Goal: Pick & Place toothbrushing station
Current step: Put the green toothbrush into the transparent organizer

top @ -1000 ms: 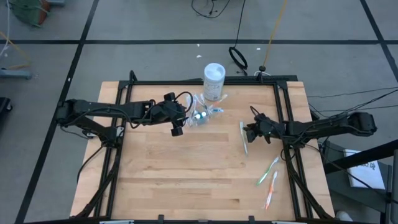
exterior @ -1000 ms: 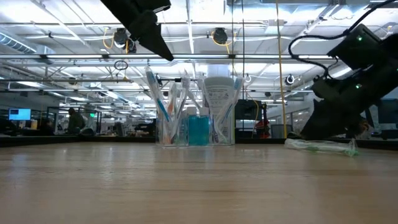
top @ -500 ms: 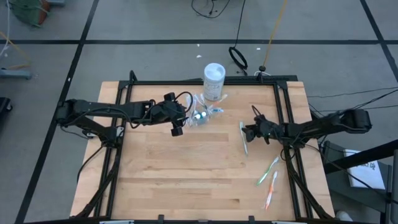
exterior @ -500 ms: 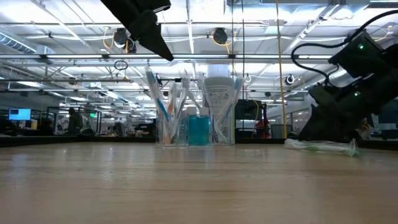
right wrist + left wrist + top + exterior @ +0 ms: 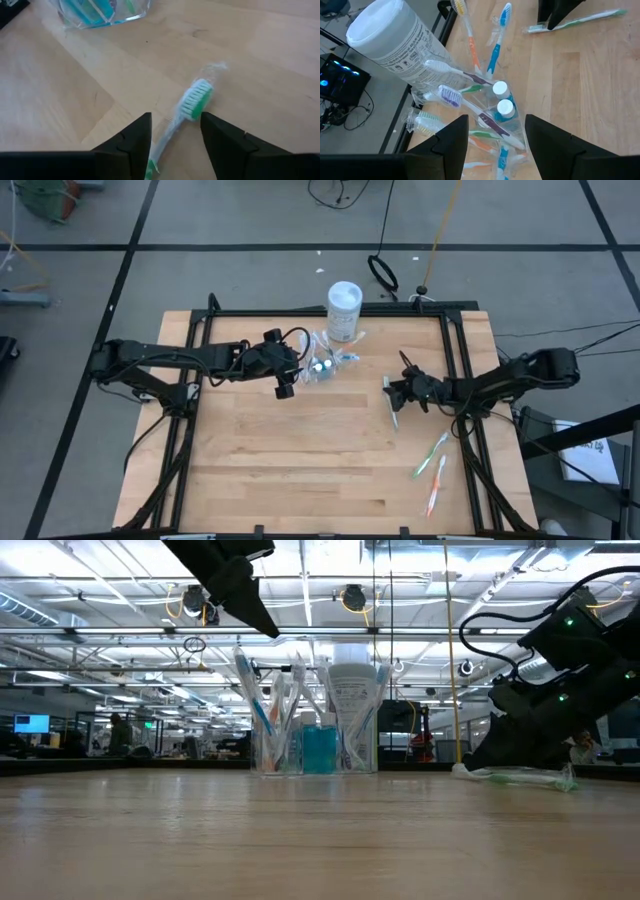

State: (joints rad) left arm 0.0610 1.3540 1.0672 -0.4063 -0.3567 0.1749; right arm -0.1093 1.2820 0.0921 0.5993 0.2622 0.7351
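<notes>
A small clear cup [image 5: 322, 366] with several toothbrushes and two small teal bottles with white caps stands on its base at the table's far middle. My left gripper [image 5: 285, 387] hovers open just left of and above the cup [image 5: 495, 150]. A green toothbrush in a clear wrapper [image 5: 390, 402] lies flat on the right half of the table. My right gripper [image 5: 175, 137] is open and low over it. Its two fingers stand on either side of the handle just behind the bristle head [image 5: 196, 99]. My right gripper comes at the green toothbrush slanting down from the table's right side, its fingers astride the handle [image 5: 162, 147]. I cannot tell whether a finger touches the handle. The toothbrush lies flat on the table.
A tall white tub [image 5: 344, 308] stands just behind the cup. Another green toothbrush [image 5: 432, 452] and an orange one [image 5: 436, 485] lie near the right front. The wooden tabletop [image 5: 290, 470] is bare in front of the cup.
My right gripper has sunk and moved toward the table's left, to the green toothbrush.
</notes>
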